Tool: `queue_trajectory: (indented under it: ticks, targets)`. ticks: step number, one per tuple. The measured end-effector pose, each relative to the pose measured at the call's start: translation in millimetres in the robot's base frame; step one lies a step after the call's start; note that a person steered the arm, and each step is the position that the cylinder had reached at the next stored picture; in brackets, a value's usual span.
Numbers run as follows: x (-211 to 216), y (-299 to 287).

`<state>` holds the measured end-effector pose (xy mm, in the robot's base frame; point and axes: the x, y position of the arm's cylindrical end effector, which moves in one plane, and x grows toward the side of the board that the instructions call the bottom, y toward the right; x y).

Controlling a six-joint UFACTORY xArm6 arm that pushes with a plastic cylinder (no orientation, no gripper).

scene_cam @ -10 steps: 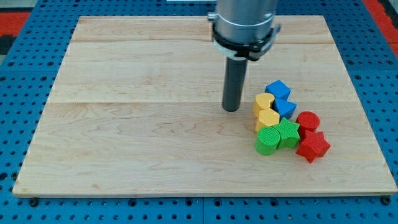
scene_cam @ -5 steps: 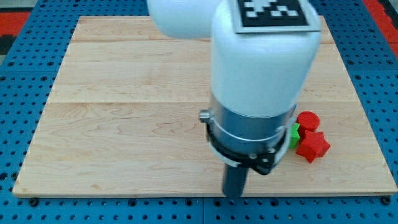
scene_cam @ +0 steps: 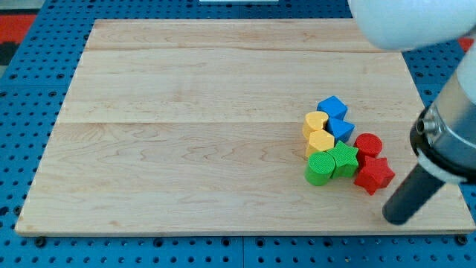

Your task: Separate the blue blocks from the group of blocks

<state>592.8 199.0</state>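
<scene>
Two blue blocks sit at the top of the cluster: a blue cube (scene_cam: 332,108) and a second blue block (scene_cam: 342,128) just below it. Left of them are two yellow blocks, a heart (scene_cam: 315,121) and another yellow block (scene_cam: 321,141). Below lie a green cylinder (scene_cam: 319,169) and a green star (scene_cam: 344,158). At the cluster's right are a red cylinder (scene_cam: 368,144) and a red star (scene_cam: 374,175). All touch or nearly touch. My tip (scene_cam: 397,219) is at the view's lower right, below and right of the red star, apart from it.
The wooden board (scene_cam: 186,134) lies on a blue pegboard surface (scene_cam: 22,112). The arm's white and grey body (scene_cam: 446,112) fills the view's right edge and top right corner.
My tip swept from left of the yellow blocks, down along the board's bottom edge, then right to below the red star. The blocks have not moved.
</scene>
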Motion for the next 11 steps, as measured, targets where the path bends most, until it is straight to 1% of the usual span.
queue_trajectory:
  ticks: [1, 2, 3, 4, 6, 7, 8, 9, 10, 11]
  targets:
    - [-16.6, 29.7]
    - [-17.7, 44.0]
    - [-22.5, 44.2]
    - [-44.3, 44.2]
    - [-132.0, 33.9]
    - [-134.9, 10.9]
    - [-109.1, 9.8]
    - [-86.6, -5.0]
    - [-87.6, -30.0]
    - [-109.9, -30.8]
